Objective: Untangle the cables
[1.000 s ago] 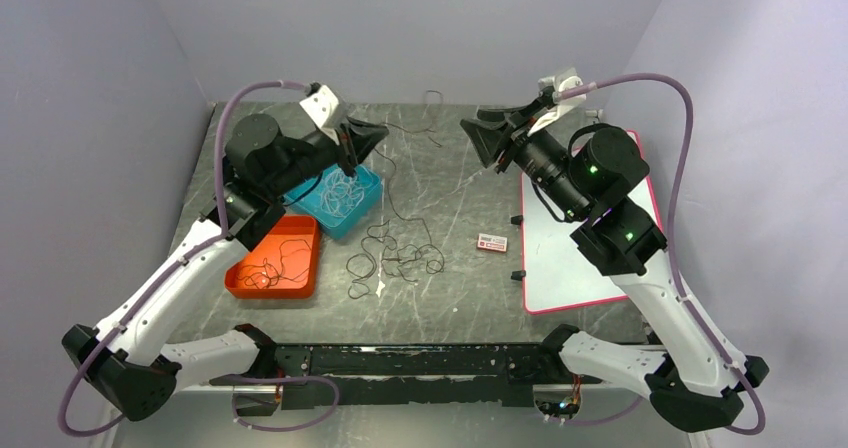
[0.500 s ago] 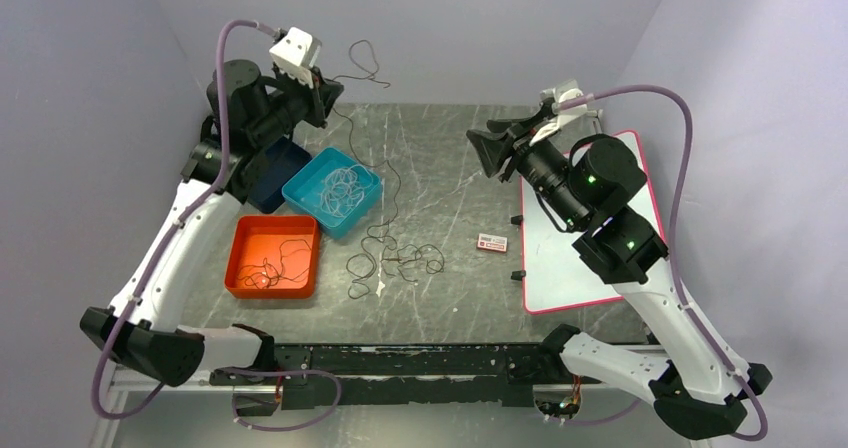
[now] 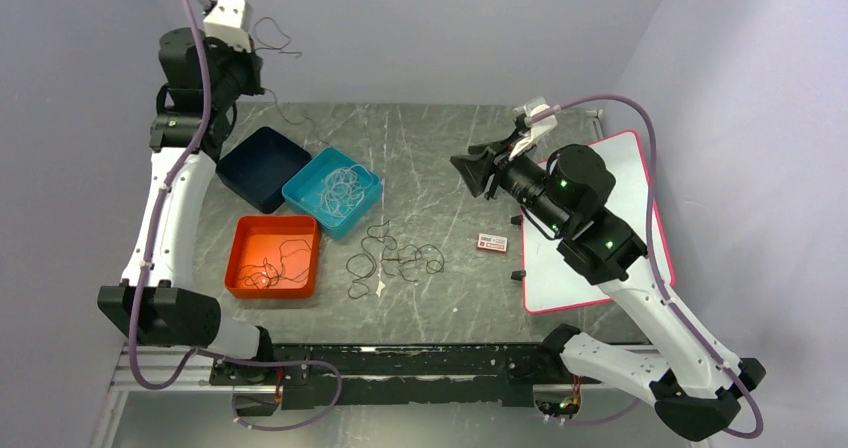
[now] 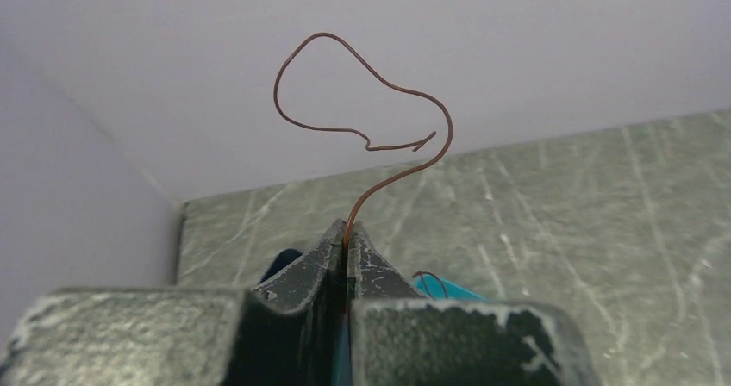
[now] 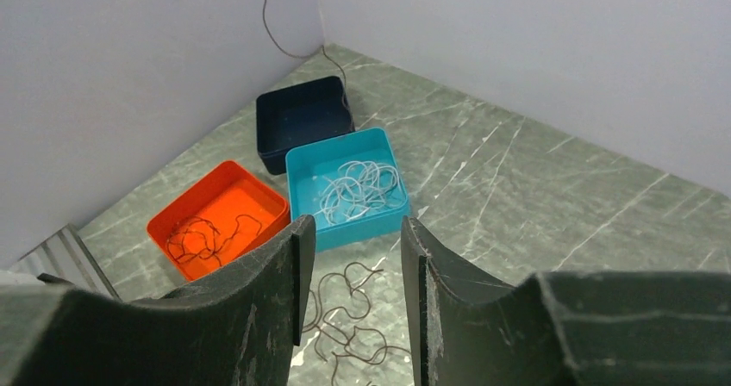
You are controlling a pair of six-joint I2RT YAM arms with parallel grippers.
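The left gripper (image 4: 346, 233) was clamped on one brown wire (image 4: 362, 102), held high above the far-left corner of the table (image 3: 450, 308). The right gripper (image 5: 352, 231) hung open and empty. The dark tangle of cables (image 3: 392, 260) lay mid-table, towards the near edge.

The arms (image 3: 165, 208) are white with black joints and purple hoses (image 3: 206, 68). The left hand (image 4: 346, 235) and right hand (image 5: 349, 257) look dark, scuffed.

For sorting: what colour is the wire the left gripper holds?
Wire: coppery brown, clearest in left wrist view.
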